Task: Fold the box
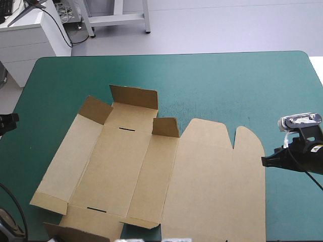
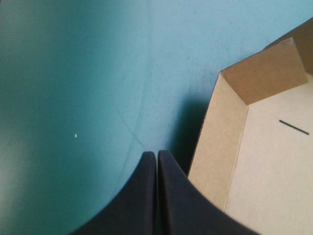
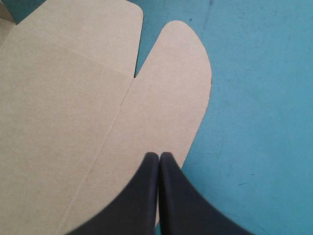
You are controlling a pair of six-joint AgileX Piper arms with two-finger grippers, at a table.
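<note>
The cut brown board box (image 1: 151, 171) lies mid-counter, mostly flat, with a few flaps raised. The left jaws, pressed together, hover high beside its left wall. The right jaws, likewise together, are over its rounded right flap (image 3: 181, 73). Open teal-green counter (image 1: 227, 80) stretches beyond the far edge.

The box (image 1: 202, 176) is matt brown board with a fine papery grain, the desk's teal-green cover (image 1: 227, 85) matt and faintly scratched, the black fingers (image 3: 139, 200) of the right gripper (image 3: 159, 157) smooth, dull plastic.
</note>
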